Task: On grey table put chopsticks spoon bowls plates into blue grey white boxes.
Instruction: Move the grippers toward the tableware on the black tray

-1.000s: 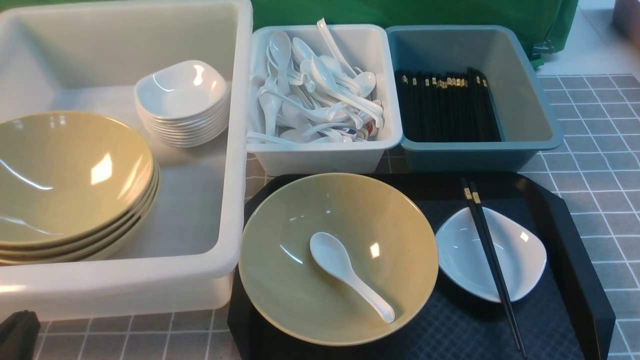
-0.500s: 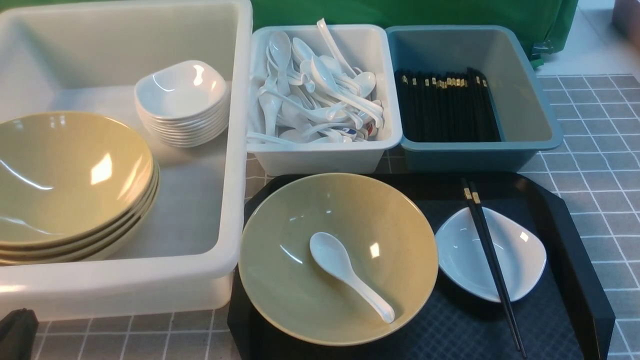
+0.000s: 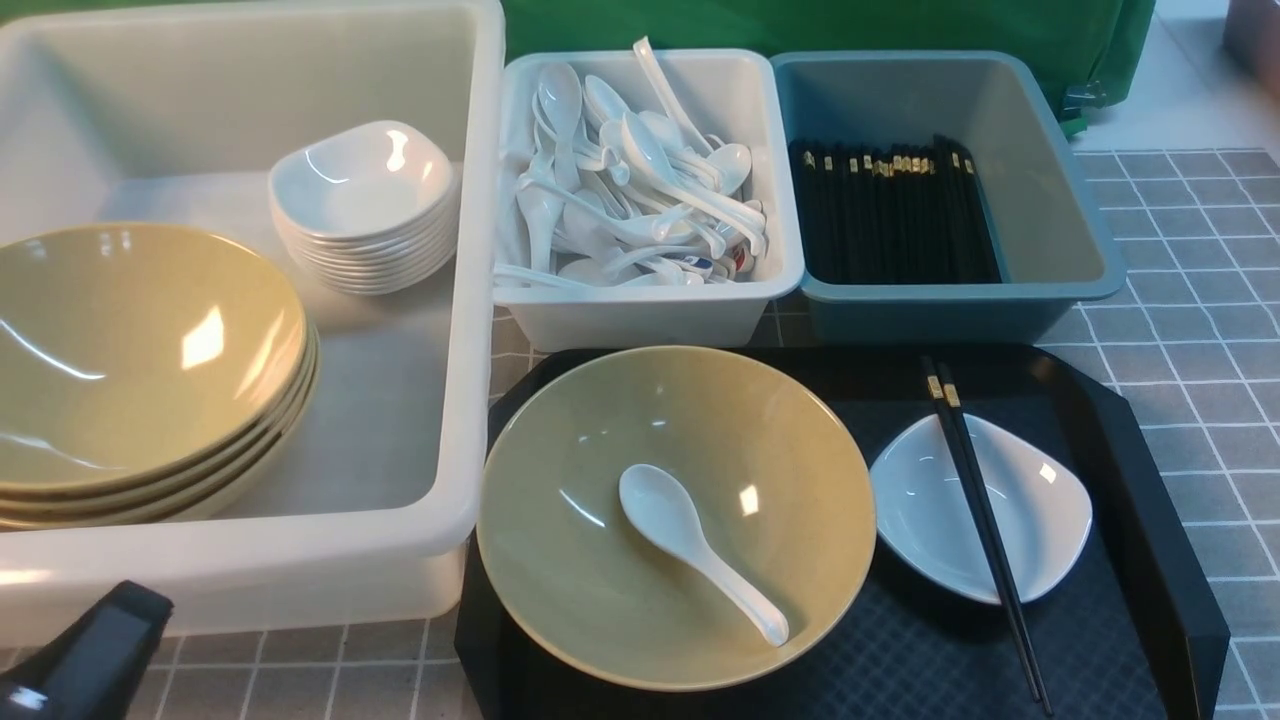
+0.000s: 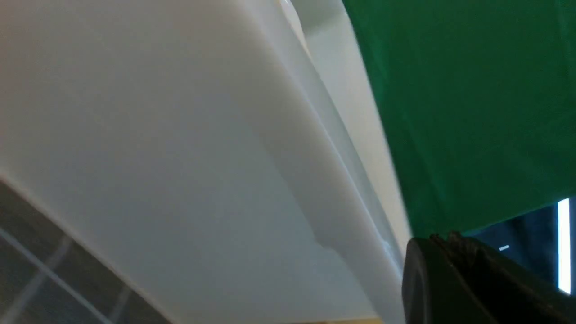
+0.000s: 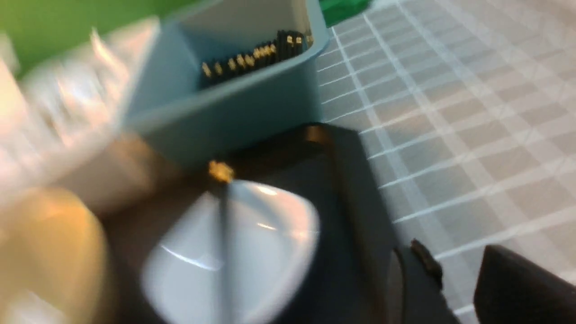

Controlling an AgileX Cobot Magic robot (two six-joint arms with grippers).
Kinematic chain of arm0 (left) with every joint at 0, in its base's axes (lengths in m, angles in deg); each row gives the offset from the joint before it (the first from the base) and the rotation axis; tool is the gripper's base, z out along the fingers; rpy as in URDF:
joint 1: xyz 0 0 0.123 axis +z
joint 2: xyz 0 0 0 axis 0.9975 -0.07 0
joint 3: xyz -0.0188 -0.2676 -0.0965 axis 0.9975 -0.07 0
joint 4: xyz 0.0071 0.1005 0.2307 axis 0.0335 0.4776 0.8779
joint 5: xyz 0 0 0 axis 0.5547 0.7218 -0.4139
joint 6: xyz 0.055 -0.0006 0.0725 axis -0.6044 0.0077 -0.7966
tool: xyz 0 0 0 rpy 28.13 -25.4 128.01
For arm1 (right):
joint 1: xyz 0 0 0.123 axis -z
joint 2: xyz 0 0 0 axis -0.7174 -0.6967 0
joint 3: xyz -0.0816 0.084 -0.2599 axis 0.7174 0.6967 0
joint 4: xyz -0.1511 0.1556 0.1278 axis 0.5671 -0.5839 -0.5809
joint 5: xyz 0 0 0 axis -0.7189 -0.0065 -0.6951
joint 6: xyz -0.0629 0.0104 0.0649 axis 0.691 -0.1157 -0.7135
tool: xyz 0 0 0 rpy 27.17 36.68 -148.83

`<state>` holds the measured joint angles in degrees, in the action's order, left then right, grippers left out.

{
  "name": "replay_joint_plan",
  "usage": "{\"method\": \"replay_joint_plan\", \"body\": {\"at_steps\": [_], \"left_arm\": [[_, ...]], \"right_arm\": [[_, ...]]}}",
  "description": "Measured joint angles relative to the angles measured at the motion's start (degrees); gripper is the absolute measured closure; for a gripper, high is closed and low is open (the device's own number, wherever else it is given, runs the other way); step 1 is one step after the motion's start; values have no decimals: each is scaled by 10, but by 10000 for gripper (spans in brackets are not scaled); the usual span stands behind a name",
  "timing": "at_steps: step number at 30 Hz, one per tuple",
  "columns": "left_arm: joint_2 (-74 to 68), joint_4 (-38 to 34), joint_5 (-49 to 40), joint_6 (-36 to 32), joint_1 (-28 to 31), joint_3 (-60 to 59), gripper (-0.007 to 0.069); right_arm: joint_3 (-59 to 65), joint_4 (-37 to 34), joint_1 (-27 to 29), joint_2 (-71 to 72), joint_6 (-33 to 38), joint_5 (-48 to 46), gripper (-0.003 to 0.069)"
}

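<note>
On the black tray point(image 3: 1130, 480) an olive bowl point(image 3: 640, 420) holds a white spoon point(image 3: 690, 545). Beside it a white plate point(image 3: 1040, 510) has a pair of black chopsticks point(image 3: 985, 525) lying across it. My left gripper point(image 3: 90, 650) is at the near left, in front of the large white tub point(image 3: 470, 300); in the left wrist view it point(image 4: 443, 238) is shut and empty beside the tub's wall point(image 4: 180, 135). My right gripper point(image 5: 454, 256) is open and empty, over the tray's right edge near the plate point(image 5: 270, 234) and chopsticks point(image 5: 223, 234). It does not show in the front view.
The tub holds stacked olive bowls point(image 3: 140, 350) and stacked white plates point(image 3: 365, 195). The small white box point(image 3: 650, 310) holds several spoons. The blue-grey box point(image 3: 940, 310) holds several chopsticks. The grey table point(image 3: 1200, 300) shows at the right. A green cloth point(image 3: 800, 25) hangs behind.
My left gripper has risen further into the front view at the near left. The dishes on the tray have not moved.
</note>
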<state>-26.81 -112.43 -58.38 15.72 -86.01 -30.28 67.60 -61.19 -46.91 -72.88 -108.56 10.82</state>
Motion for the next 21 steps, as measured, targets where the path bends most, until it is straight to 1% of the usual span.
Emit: {"method": "replay_joint_plan", "body": {"at_steps": [1, 3, 5, 10, 12, 13, 15, 16, 17, 18, 19, 21], "left_arm": [[0, -32, 2, 6, 0, 0, 636], [0, -55, 5, 10, 0, 0, 636], [0, -64, 8, 13, 0, 0, 636], [0, -75, 9, 12, 0, 0, 636], [0, -76, 2, -8, 0, 4, 636], [0, -72, -9, -30, 0, 14, 636], [0, -57, -35, -87, 0, 57, 636], [0, -45, -47, -122, 0, 86, 636], [-2, -29, -60, -155, 0, 115, 636], [-13, -11, -73, -189, 0, 152, 636], [-27, 12, -88, -207, 0, 177, 636], [-75, 59, -118, -235, 0, 226, 636]], "right_arm": [[0, -19, 0, 0, -53, 0, 421], [0, -35, 0, 0, -131, 0, 421], [0, -41, 0, 0, -160, 0, 421], [0, -39, 0, 0, -138, 0, 421], [0, -46, -3, 0, -131, 1, 421], [0, -53, -6, 0, -123, 2, 421], [-7, -66, -18, 0, -69, 0, 421], [-17, -68, -26, 0, -38, -2, 422], [-41, -69, -38, 0, 13, -6, 428], [-66, -69, -48, -2, 54, -8, 445], [-95, -69, -57, -9, 94, -9, 461], [-145, -63, -70, -38, 152, -21, 517]]}}
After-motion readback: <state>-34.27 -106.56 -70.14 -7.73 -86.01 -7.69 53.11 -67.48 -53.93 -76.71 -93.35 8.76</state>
